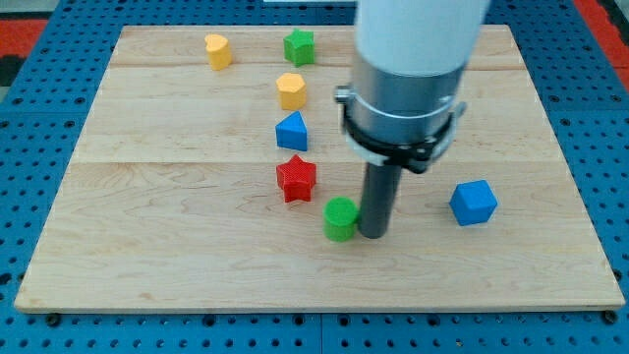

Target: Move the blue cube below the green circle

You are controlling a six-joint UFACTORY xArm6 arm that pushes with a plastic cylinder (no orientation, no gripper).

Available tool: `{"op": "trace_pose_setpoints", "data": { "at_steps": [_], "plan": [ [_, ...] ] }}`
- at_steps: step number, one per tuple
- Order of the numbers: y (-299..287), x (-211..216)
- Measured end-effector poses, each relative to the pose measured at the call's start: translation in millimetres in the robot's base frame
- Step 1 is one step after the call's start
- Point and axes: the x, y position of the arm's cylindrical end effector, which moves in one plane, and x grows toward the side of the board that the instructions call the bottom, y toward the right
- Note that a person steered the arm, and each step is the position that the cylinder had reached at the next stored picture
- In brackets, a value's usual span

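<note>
The blue cube (474, 203) sits on the wooden board (177, 246) at the view's right. The green circle (341, 217) stands near the board's middle, toward the view's bottom. My tip (373, 234) rests on the board right beside the green circle, on its right side, touching or nearly touching it. The blue cube lies about a hundred pixels to the right of my tip, slightly higher in the view. The rod hangs from a large grey and white arm body (408, 79) that hides part of the board behind it.
A red star (296, 179) lies up-left of the green circle. Above it are a blue triangular block (292, 131), a yellow hexagon-like block (291, 90) and a green star (299, 46). A yellow block (218, 50) sits at the top left.
</note>
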Motion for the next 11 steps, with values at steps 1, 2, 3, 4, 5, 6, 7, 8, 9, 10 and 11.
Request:
{"op": "trace_pose_setpoints", "data": {
  "at_steps": [1, 2, 3, 4, 5, 6, 7, 8, 9, 10, 11],
  "plan": [
    [-22.2, 0.0],
    [-15.0, -2.7],
    [35.8, -41.9],
    [108.9, -62.1],
    [192.4, -69.9],
    [237.9, -62.4],
    [213.7, -45.8],
    [183.6, -43.7],
    [139.5, -38.4],
    [102.7, -22.9],
    [77.8, 3.2]
  ]
}}
